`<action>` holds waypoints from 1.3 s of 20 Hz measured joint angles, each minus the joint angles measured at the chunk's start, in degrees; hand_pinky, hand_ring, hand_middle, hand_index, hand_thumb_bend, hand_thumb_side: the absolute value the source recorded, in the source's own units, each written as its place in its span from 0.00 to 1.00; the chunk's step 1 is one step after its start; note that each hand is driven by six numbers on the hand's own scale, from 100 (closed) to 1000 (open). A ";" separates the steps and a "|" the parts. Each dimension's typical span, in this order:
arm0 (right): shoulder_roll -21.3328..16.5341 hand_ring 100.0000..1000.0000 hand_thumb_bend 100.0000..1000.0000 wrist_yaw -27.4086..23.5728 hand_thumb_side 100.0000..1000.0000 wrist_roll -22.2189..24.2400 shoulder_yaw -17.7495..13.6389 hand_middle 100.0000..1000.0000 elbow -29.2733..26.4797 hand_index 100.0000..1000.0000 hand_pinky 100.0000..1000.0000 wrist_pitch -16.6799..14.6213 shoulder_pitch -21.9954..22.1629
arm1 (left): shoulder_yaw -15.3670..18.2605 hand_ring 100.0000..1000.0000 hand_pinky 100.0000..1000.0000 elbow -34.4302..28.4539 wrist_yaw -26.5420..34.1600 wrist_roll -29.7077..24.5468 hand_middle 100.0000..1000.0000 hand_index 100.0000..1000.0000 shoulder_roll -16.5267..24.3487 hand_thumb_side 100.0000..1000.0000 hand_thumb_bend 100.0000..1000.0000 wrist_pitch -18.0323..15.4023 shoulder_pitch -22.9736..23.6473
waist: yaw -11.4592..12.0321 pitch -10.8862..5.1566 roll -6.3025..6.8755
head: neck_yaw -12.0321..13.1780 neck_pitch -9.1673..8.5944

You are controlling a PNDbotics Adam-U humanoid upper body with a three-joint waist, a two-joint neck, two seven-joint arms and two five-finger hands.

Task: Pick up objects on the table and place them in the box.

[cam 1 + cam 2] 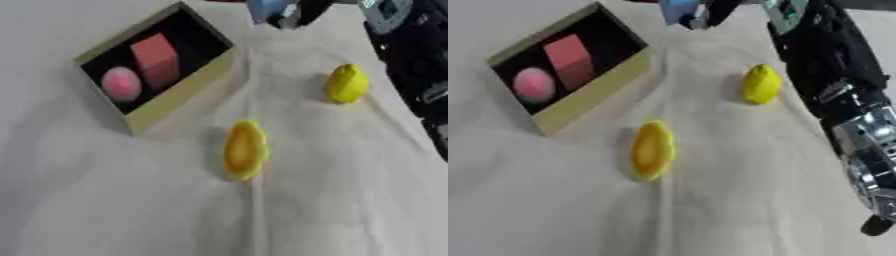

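**2 yellow pieces on the cloth, 2 pink ones in the box**

Nearest the camera lay a long yellow object [244, 149] on the white cloth [332, 200]. Beyond it to the right sat a rounder yellow object [346, 83], well apart. At far left stood the box [179, 90], holding a pink ball [121, 83] beside a pink block [156, 59]. Down the right edge ran the right arm [833, 75]; its right hand [874, 165], at the top, held a blue cube.

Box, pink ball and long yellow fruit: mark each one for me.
box [179, 95], left eye view, on its tan front wall
pink ball [121, 84], left eye view, its middle
long yellow fruit [244, 149], left eye view, its middle
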 measured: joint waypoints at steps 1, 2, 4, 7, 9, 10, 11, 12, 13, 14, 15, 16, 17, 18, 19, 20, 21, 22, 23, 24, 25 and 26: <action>0.37 0.70 0.00 -0.48 0.07 0.20 0.36 0.42 -0.33 0.59 0.79 0.07 -0.23 | 0.00 0.75 0.65 0.00 0.01 -0.01 0.60 0.77 0.00 0.49 0.47 0.00 0.00 | 0.03 -0.11 -0.01 | -0.08 0.01; 0.72 0.70 0.00 -0.96 0.07 0.49 0.73 0.42 -0.73 0.59 0.79 0.06 -0.42 | 0.00 0.75 0.65 0.00 0.02 -0.02 0.60 0.77 0.00 0.49 0.47 -0.02 0.00 | 0.05 -0.13 -0.04 | -0.13 0.01; 1.64 0.69 0.00 -1.78 0.08 1.05 1.53 0.43 -1.26 0.59 0.78 0.12 -0.75 | -0.02 0.75 0.65 0.00 0.06 -0.10 0.60 0.77 -0.01 0.48 0.47 -0.08 0.00 | 0.19 -0.14 -0.06 | -0.22 0.02; 3.56 0.68 0.00 -2.19 0.13 1.56 2.51 0.42 -1.47 0.58 0.77 0.54 -1.22 | -0.05 0.75 0.65 0.00 0.12 -0.25 0.60 0.78 -0.06 0.48 0.47 -0.23 -0.08 | 0.69 -0.27 -0.10 | -0.45 0.02; 5.03 0.67 0.00 -2.20 0.15 1.60 2.91 0.42 -1.46 0.58 0.76 0.80 -1.27 | -0.13 0.75 0.65 0.00 0.25 -0.32 0.60 0.78 -0.15 0.48 0.48 -0.29 -0.25 | 1.09 -0.31 -0.14 | -0.68 0.02; 5.73 0.67 0.00 -2.17 0.15 1.53 3.09 0.42 -1.37 0.58 0.76 0.99 -1.28 | -0.21 0.75 0.65 0.00 0.35 -0.38 0.60 0.78 -0.34 0.48 0.47 -0.36 -0.41 | 1.29 -0.32 -0.20 | -0.81 0.02; 6.40 0.67 0.00 -2.03 0.16 1.44 3.15 0.42 -1.16 0.58 0.76 1.12 -1.28 | -0.33 0.75 0.65 0.00 0.48 -0.47 0.61 0.78 -0.56 0.48 0.48 -0.44 -0.66 | 1.44 -0.33 -0.28 | -0.92 0.02; 7.07 0.67 0.00 -1.78 0.16 1.30 3.29 0.42 -0.97 0.58 0.76 1.27 -1.29 | -0.38 0.75 0.65 0.00 0.58 -0.53 0.61 0.78 -0.60 0.48 0.48 -0.48 -0.85 | 1.61 -0.33 -0.41 | -1.01 0.02; 7.64 0.67 0.00 -1.61 0.17 1.23 3.42 0.42 -0.74 0.58 0.77 1.34 -1.31 | -0.38 0.75 0.65 0.00 0.62 -0.59 0.61 0.78 -0.64 0.48 0.48 -0.53 -1.08 | 1.86 -0.33 -0.52 | -1.11 0.02; 8.21 0.67 0.00 -1.37 0.17 1.16 3.46 0.42 -0.48 0.58 0.77 1.40 -1.39 | -0.39 0.75 0.65 0.00 0.65 -0.66 0.61 0.78 -0.77 0.48 0.48 -0.60 -1.26 | 2.12 -0.33 -0.63 | -1.19 0.01; 8.69 0.67 0.00 -1.16 0.17 1.12 3.47 0.42 -0.30 0.58 0.77 1.43 -1.47 | -0.40 0.75 0.65 0.00 0.73 -0.74 0.61 0.78 -0.94 0.48 0.48 -0.68 -1.43 | 2.35 -0.33 -0.78 | -1.28 0.01; 9.10 0.67 0.00 -0.98 0.17 1.10 3.47 0.42 -0.06 0.58 0.77 1.44 -1.55 | -0.41 0.75 0.65 0.00 0.80 -0.78 0.61 0.78 -1.04 0.47 0.48 -0.72 -1.67 | 2.58 -0.33 -0.95 | -1.35 0.00; 9.46 0.67 0.00 -0.79 0.17 1.08 3.47 0.42 0.17 0.58 0.77 1.47 -1.56 | -0.46 0.75 0.65 0.00 0.88 -0.82 0.61 0.78 -1.05 0.47 0.48 -0.76 -1.84 | 2.83 -0.33 -1.13 | -1.39 -0.02; 9.85 0.67 0.00 -0.64 0.17 1.06 3.47 0.42 0.37 0.58 0.77 1.49 -1.56 | -0.54 0.75 0.65 0.00 1.00 -0.88 0.61 0.78 -1.05 0.47 0.48 -0.82 -2.05 | 3.07 -0.33 -1.29 | -1.45 -0.05; 10.23 0.67 0.00 -0.44 0.18 1.04 3.47 0.42 0.59 0.58 0.77 1.51 -1.59 | -0.62 0.75 0.65 0.00 1.08 -0.93 0.61 0.78 -1.07 0.47 0.48 -0.87 -2.26 | 3.32 -0.33 -1.43 | -1.57 -0.06; 10.59 0.67 0.00 -0.20 0.18 1.02 3.46 0.42 0.73 0.58 0.77 1.53 -1.63 | -0.71 0.75 0.65 0.00 1.12 -1.00 0.61 0.78 -1.10 0.47 0.48 -0.94 -2.42 | 3.59 -0.33 -1.55 | -1.70 -0.07; 10.94 0.67 0.00 0.03 0.18 0.99 3.44 0.42 0.94 0.58 0.77 1.56 -1.71 | -0.72 0.75 0.65 0.00 1.15 -1.04 0.61 0.78 -1.18 0.47 0.48 -0.97 -2.65 | 3.85 -0.33 -1.67 | -1.87 -0.08; 11.26 0.67 0.00 0.32 0.18 0.91 3.43 0.42 1.09 0.58 0.77 1.65 -1.71 | -0.73 0.75 0.65 0.00 1.20 -1.07 0.61 0.78 -1.32 0.47 0.48 -1.00 -2.76 | 4.09 -0.32 -1.80 | -1.96 -0.09; 11.53 0.67 0.00 0.72 0.18 0.75 3.39 0.42 1.33 0.58 0.77 1.80 -1.71 | -0.74 0.75 0.65 0.00 1.28 -1.12 0.61 0.78 -1.50 0.47 0.48 -1.06 -2.86 | 4.33 -0.30 -1.92 | -2.08 -0.10; 11.81 0.67 0.00 1.19 0.18 0.58 3.31 0.42 1.52 0.58 0.77 1.95 -1.71 | -0.74 0.75 0.65 0.00 1.33 -1.17 0.61 0.78 -1.55 0.47 0.48 -1.11 -3.01 | 4.50 -0.25 -2.02 | -2.21 -0.12; 12.03 0.67 0.00 1.67 0.14 0.37 3.13 0.42 1.77 0.58 0.77 2.13 -1.71 | -0.75 0.75 0.65 0.00 1.36 -1.23 0.61 0.78 -1.55 0.47 0.46 -1.16 -3.17 | 4.66 -0.17 -2.12 | -2.35 -0.18; 12.22 0.67 0.00 2.10 0.18 0.09 2.98 0.42 2.04 0.58 0.77 2.31 -1.71 | -0.75 0.75 0.65 0.00 1.41 -1.26 0.61 0.78 -1.55 0.47 0.48 -1.19 -3.20 | 4.82 -0.07 -2.17 | -2.42 -0.28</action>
